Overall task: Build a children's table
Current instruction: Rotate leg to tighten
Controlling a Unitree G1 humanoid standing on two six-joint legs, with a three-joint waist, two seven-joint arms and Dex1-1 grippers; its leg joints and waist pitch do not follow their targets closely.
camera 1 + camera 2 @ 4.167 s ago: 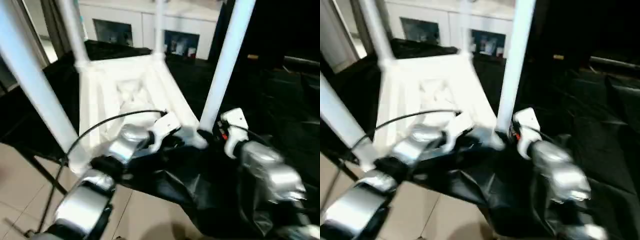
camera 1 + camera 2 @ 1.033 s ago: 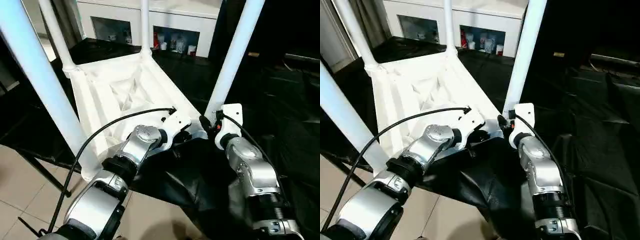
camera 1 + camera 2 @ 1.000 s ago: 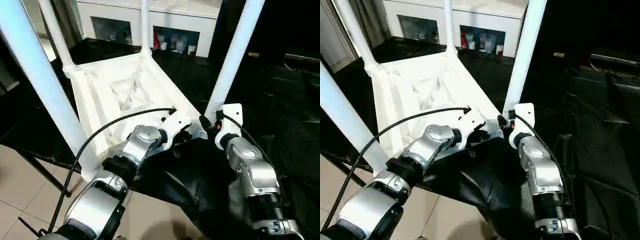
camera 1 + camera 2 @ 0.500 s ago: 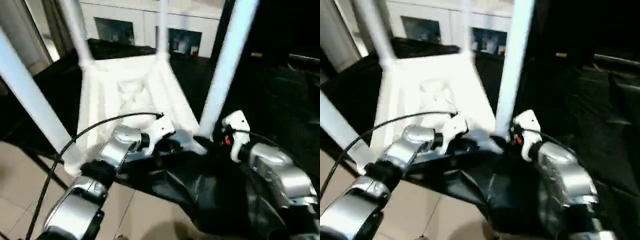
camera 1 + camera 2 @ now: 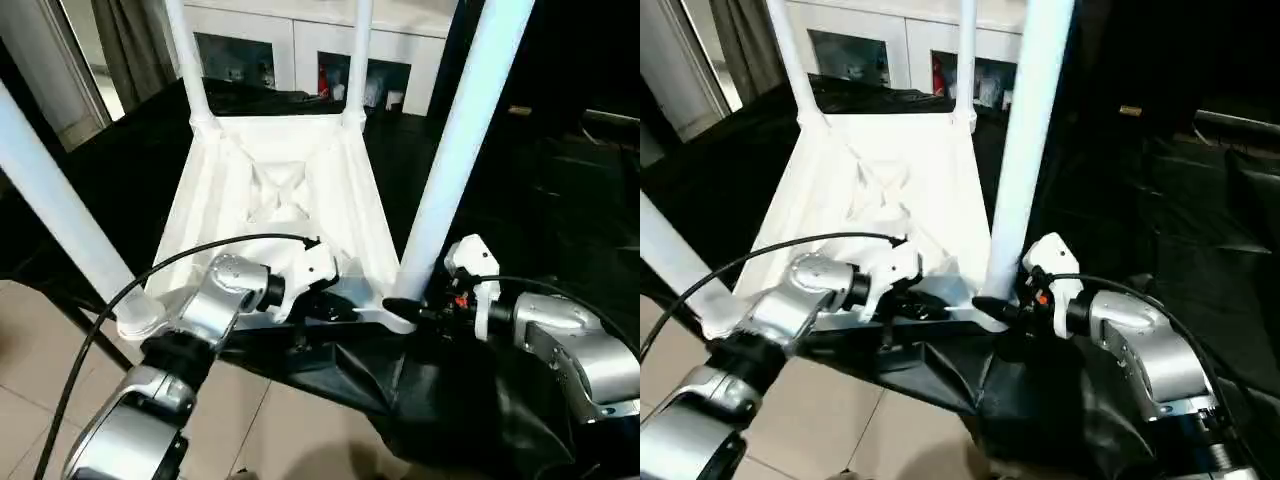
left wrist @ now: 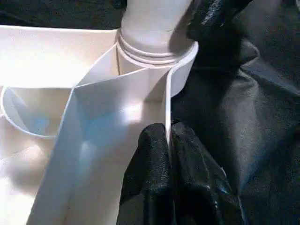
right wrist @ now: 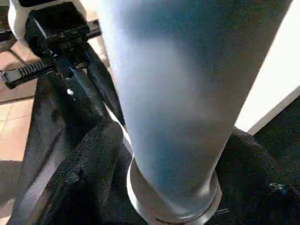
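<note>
I see the white plastic rectangular tabletop [image 5: 280,205] lying upside down, ribbed underside up, on the desk draped in black cloth [image 5: 560,200], its near edge at the desk's front edge. All four long tapered white tube legs stand in the round corner sockets; the near right leg [image 5: 455,150] rises right in front of me. My left claw [image 6: 168,154] is pinched shut on the tabletop's thin raised rim, just beside that leg's socket [image 6: 157,51]. My right claw [image 7: 173,178] straddles the base of the near right leg, one black finger [image 7: 89,164] on each side; whether it presses the tube, I cannot tell.

My worry: the tabletop sits at the desk's edge, so a hard pull could tip it onto the tiled floor [image 5: 40,330]. A loose leg could also pop out, and the slack cloth may drag.

Behind stand white cabinets [image 5: 300,40] with open shelves
</note>
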